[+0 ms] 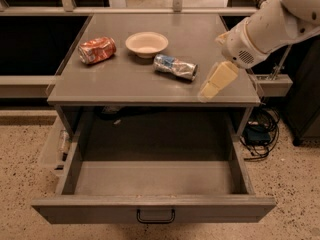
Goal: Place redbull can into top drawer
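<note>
The redbull can (175, 66), slim, silver with blue patches and dented, lies on its side on the grey table top (125, 81), just right of a pale bowl (146, 43). My gripper (214, 84) hangs over the table's right front part. It points down and to the left, a short way right of the can and not touching it. It holds nothing that I can see. The top drawer (150, 202) is pulled fully open below the table, and its inside is bare. Its small dark handle (156, 216) is centred on the front.
A fatter orange-red can (97, 50) lies on its side at the table's left. A small pale side tray (52, 151) sticks out at the lower left. Cables and a dark box (259, 133) lie on the floor at the right. A railing runs behind the table.
</note>
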`<state>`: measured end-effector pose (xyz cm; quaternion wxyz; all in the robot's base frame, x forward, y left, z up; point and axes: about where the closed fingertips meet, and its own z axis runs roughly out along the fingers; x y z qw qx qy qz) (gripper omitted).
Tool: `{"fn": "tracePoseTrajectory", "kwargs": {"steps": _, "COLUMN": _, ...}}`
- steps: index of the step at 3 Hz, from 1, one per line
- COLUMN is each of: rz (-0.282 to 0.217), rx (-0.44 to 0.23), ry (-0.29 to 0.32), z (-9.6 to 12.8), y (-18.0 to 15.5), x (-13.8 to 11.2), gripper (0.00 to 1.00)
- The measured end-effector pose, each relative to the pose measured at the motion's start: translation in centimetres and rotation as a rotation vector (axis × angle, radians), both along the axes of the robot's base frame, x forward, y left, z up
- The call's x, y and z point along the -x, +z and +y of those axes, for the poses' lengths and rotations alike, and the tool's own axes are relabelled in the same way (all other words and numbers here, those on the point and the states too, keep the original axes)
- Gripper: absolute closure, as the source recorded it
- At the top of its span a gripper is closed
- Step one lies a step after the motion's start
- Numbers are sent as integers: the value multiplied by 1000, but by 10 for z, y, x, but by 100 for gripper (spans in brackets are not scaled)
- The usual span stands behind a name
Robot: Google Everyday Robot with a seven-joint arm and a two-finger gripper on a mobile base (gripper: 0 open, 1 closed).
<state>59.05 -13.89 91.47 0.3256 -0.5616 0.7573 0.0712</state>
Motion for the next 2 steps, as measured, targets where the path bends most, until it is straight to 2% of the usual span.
{"fn": "tracePoseTrajectory", "kwargs": {"steps": 2, "rz": -17, "rx": -123, "ry": -38, "z": -11, "y": -19, "x": -61, "gripper": 0}}
